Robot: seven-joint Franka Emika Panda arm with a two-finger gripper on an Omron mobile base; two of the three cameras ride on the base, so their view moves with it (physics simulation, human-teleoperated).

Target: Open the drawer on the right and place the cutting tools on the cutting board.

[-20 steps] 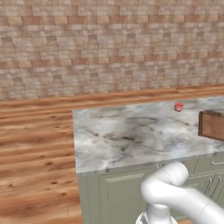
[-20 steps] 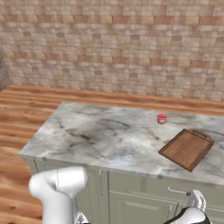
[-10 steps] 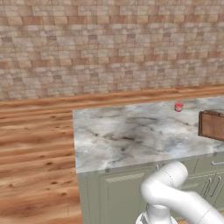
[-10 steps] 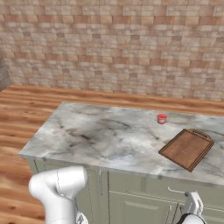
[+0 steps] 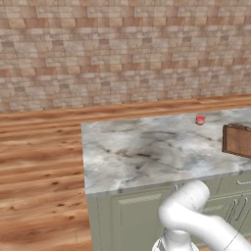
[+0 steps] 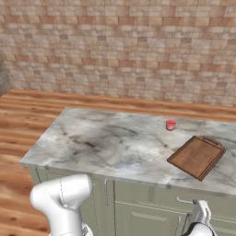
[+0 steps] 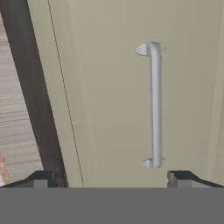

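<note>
While the arm reaches low: the end effector (image 7: 112,178) faces a pale green cabinet front (image 7: 109,96), below the counter's edge.
End effector state: the two dark fingertips (image 7: 41,178) stand far apart at the bottom corners of the hand view, wide, with nothing between them.
Handle: a slim silver bar handle (image 7: 154,105) is fixed to the cabinet front, straight ahead of the end effector, nearer the right-hand tip, not touched by either.
Hand in right base view: a white part of the hand (image 6: 201,215) shows low at the cabinet fronts, just beside a silver drawer handle (image 6: 184,201).
Cutting board: the reddish-brown wooden slab (image 6: 197,156) lies flat on the marble counter (image 6: 110,143), toward its right end, turned at an angle to the counter's edge; in the left base view it is cut off by the right border (image 5: 238,140).
Red cup: a small red cup (image 6: 170,125) stands on the counter behind the cutting board, apart from it (image 5: 200,119).
Surroundings: a brick wall (image 6: 120,46) rises behind and a wooden floor (image 5: 39,176) runs around the counter.
Writing: none can be read on any surface.
</note>
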